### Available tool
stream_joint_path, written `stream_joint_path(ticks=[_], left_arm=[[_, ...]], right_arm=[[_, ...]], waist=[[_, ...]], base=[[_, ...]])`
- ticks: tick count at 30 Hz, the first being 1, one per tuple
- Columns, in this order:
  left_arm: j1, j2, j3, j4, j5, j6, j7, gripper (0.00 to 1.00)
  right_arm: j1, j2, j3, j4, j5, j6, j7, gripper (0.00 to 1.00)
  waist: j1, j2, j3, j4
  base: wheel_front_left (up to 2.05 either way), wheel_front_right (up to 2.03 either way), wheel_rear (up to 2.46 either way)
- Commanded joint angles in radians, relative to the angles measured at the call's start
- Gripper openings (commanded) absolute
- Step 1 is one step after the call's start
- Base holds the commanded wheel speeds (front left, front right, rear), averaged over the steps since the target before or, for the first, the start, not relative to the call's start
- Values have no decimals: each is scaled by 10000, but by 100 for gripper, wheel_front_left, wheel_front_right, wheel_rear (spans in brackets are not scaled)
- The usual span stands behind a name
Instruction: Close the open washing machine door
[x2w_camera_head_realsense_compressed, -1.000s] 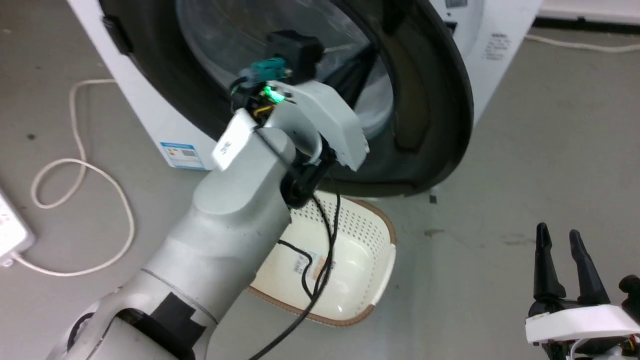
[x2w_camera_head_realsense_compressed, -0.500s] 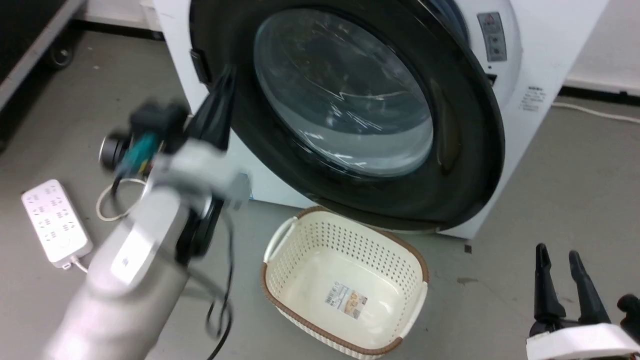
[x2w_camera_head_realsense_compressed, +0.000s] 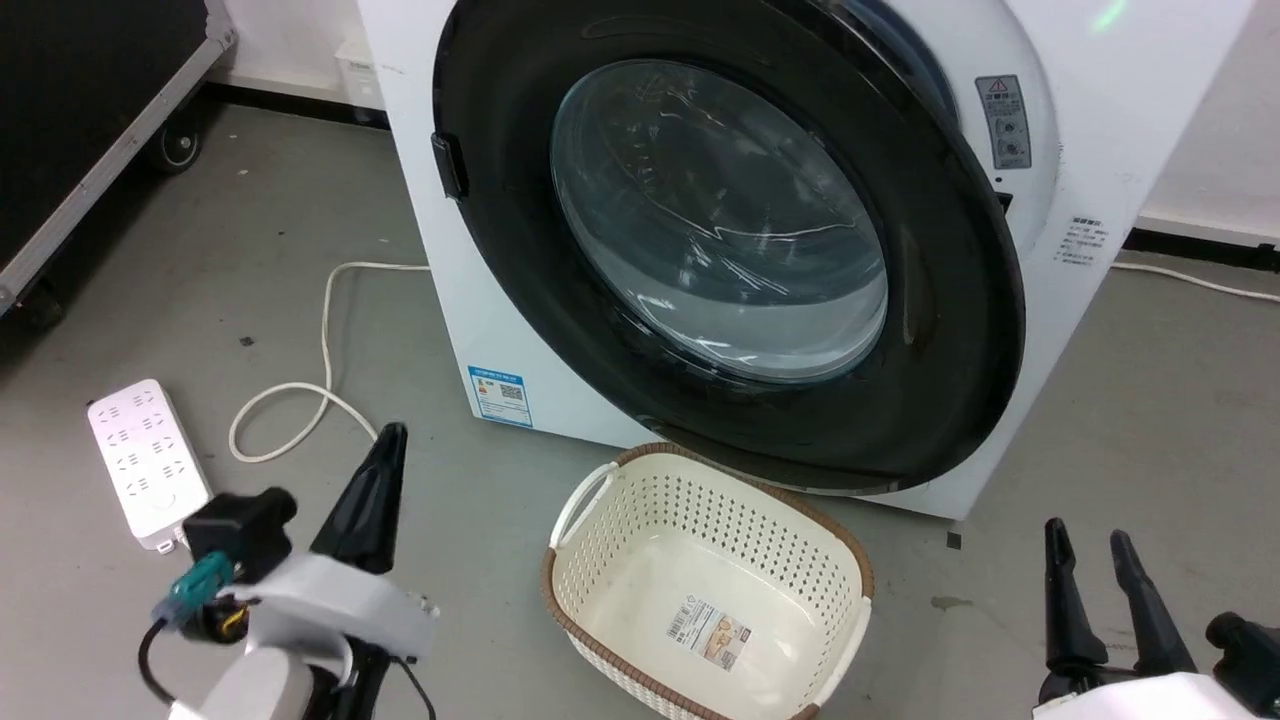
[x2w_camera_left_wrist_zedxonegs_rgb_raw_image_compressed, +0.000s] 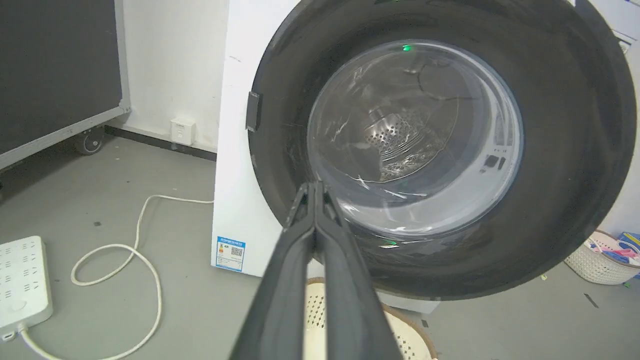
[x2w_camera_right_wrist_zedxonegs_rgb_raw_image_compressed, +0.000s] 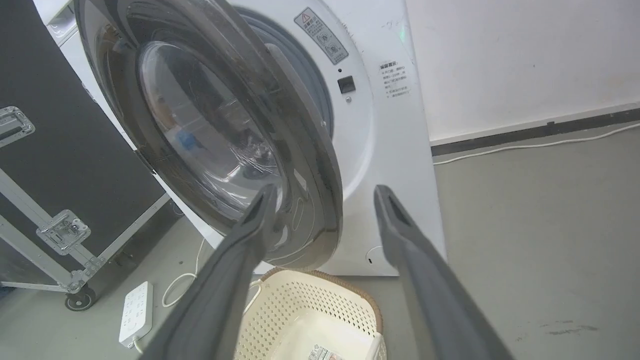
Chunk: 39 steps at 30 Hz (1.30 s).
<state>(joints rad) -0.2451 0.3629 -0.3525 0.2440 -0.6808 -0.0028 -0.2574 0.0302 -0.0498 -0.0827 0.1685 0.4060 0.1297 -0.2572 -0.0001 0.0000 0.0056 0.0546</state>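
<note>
Washing machine door (x2w_camera_head_realsense_compressed: 720, 220) ajar, ahead of closed left fingers (x2w_camera_head_realsense_compressed: 370, 500); right fingers (x2w_camera_head_realsense_compressed: 1062, 590) parted.

My head camera looks forward and down from close in: the washing machine door (x2w_camera_head_realsense_compressed: 720, 230) fills twelve o'clock, the cream laundry basket (x2w_camera_head_realsense_compressed: 720, 515) sits at six, and the white power strip (x2w_camera_head_realsense_compressed: 145, 460) at eight. My left wrist camera sits low, facing the door glass nearly square-on. My right wrist camera looks in from my right, obliquely across the door's edge. All three share door, basket and power strip.
</note>
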Motion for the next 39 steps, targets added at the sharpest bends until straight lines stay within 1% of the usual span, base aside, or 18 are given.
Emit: stream_joint_path(ticks=[1,2,4,5,6,7,9,12,13,15,20,25,26,31,39], left_arm=[[243,-129,199,-69,98,36,-43,47],[354,-223,312,-94,169,92,-43,100],[487,-363,527,-206,433,211,-43,100],[540,-389,576,-243,637,273,-43,100],[592,-446,624,-316,806,320,-43,100],[644,-510,688,-379,946,372,-43,100],[726,-585,771,-465,1230,466,-43,100],[823,-681,921,-649,1550,447,-43,100],[900,-839,1071,-857,1792,424,-43,100],[916,-971,1130,-978,1914,369,-43,100],[790,-1297,1324,-1236,2141,197,-43,100],[608,-1545,1505,-1429,2363,-67,-43,100],[544,-1687,1658,-1506,2500,-215,-43,100],[380,-1985,1857,-1643,2781,-443,-43,100],[17,-2442,2086,-1678,3115,-793,-43,100]], right_arm=[[110,-4,61,-12,-1,10,-45,100],[119,-4,96,-21,-56,10,-45,100],[137,-4,122,-44,-127,10,-45,100],[145,-4,123,-44,-131,10,-45,98],[148,-4,115,-40,-204,10,-45,32],[131,-4,112,-38,-293,10,-45,0],[-9,-4,105,-108,-617,10,-45,0],[-521,-4,329,-225,-1352,10,-45,0],[-1443,-4,877,179,-1801,10,213,0],[-2158,-4,1065,663,-1994,10,490,0],[-3765,-4,766,2176,-2530,10,777,0],[-4867,-4,55,3350,-3104,10,596,0],[-5385,-4,-545,3770,-3482,10,483,0],[-6326,-127,-1575,4127,-4144,10,432,0],[-7874,-808,-2994,4485,-4808,10,543,0]], waist=[[1,0,-16,21],[1,0,-27,30],[1,0,-43,40],[1,0,-52,39],[1,0,-55,39],[1,0,-50,40],[1,0,2,21],[1,0,162,-37],[1,0,382,-62],[1,0,571,-13],[1,0,1111,249],[1,0,1633,532],[1,0,1906,694],[1,0,2373,936],[1,0,3154,1402]], base=[[0,0,0],[0,0,0],[0,0,0],[0,0,0],[0,0,0],[0,0,0],[0,0,0],[0,0,0],[0,0,0],[0,0,0],[0,0,0],[0,0,0],[0,0,0],[0,0,0],[0,0,0]])
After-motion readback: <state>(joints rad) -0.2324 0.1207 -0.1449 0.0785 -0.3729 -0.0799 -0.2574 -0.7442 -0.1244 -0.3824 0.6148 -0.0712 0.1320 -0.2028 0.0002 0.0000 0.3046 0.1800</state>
